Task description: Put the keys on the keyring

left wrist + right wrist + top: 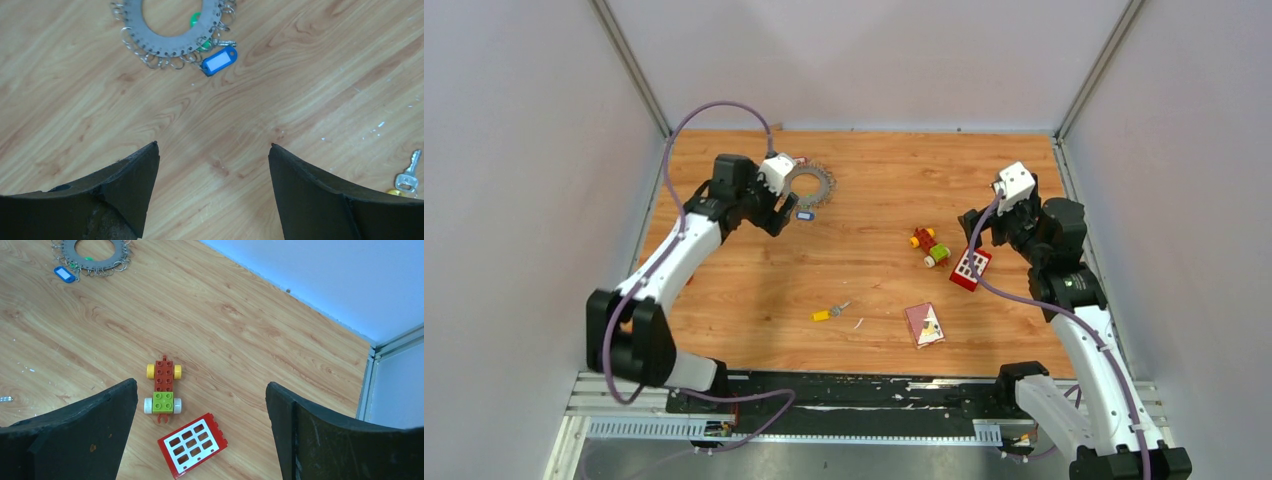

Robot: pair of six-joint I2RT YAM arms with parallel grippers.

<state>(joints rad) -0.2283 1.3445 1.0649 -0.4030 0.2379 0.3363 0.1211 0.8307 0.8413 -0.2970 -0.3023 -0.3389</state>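
While both arms hang over the table (874,190), left gripper (213,146): jaws spread wide, empty, near the keyring (160,44)
keyring: flat on the table, far left
blue-tagged key (220,61): touching the keyring's rim
yellow-headed key (824,314): alone, mid-table, well apart from it
right gripper (201,384): spread wide, empty, above toy (163,385) and red block (192,444)

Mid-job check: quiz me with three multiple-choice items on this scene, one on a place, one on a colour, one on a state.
1. The keyring lies: A) at the far left of the table; B) in the near right corner; C) dead centre.
2. The tag beside it is: A) red; B) blue; C) orange.
3. The left gripper and right gripper are: A) both shut; B) left shut on a key; C) both open, empty.
Answers:
1 A: the top view shows it far left, near the left gripper.
2 B: blue plastic, white label.
3 C: each wrist view shows jaws spread wide, nothing held.
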